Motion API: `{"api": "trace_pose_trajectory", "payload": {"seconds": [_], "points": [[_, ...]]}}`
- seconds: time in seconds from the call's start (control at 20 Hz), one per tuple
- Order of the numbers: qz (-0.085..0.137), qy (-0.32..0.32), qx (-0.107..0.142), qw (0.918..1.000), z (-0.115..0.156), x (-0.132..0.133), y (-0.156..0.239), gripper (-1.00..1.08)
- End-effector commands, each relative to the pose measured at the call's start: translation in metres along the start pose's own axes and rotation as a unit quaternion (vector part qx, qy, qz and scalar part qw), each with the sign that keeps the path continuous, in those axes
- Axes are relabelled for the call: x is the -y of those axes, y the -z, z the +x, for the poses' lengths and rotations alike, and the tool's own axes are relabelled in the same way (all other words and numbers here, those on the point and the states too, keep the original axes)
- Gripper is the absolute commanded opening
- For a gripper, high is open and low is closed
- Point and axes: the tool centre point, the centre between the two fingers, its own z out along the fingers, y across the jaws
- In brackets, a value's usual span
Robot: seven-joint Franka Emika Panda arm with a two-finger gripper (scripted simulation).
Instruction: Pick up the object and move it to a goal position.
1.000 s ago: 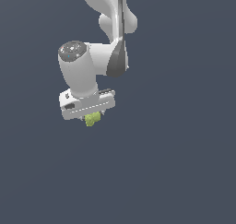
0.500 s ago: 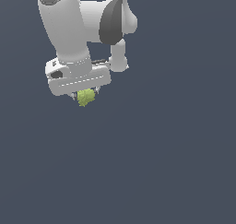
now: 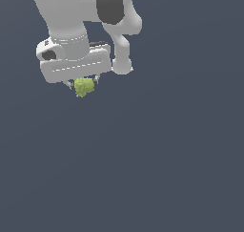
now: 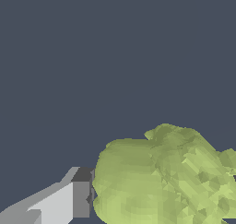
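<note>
The object [image 3: 84,87] is a small lumpy yellow-green clump with a bumpy surface. It hangs under my white gripper [image 3: 83,84] in the upper part of the exterior view, towards that view's left. The gripper is shut on it and holds it in the air. In the wrist view the clump [image 4: 161,177] fills much of the picture, with one grey fingertip [image 4: 81,199] pressed against its side. The other finger is hidden behind the clump. No goal marker shows.
The white arm [image 3: 86,11] with its dark joint fills the top of the exterior view. Everything else in both views is a plain dark blue-grey surface [image 3: 167,169].
The gripper with the clump has moved up and towards the exterior view's left, and looms larger in that view. It stays shut on the clump.
</note>
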Motion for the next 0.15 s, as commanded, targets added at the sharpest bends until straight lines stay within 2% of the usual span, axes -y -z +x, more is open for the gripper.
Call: {"api": "trace_pose_trajectory", "payload": {"seconds": [0.0, 0.1], "points": [[0.0, 0.0, 0.001, 1.0, -0.0013, -0.0003, 0.0038, -1.0], [0.0, 0.0, 0.001, 1.0, -0.0009, -0.0006, 0.0038, -1.0]]}}
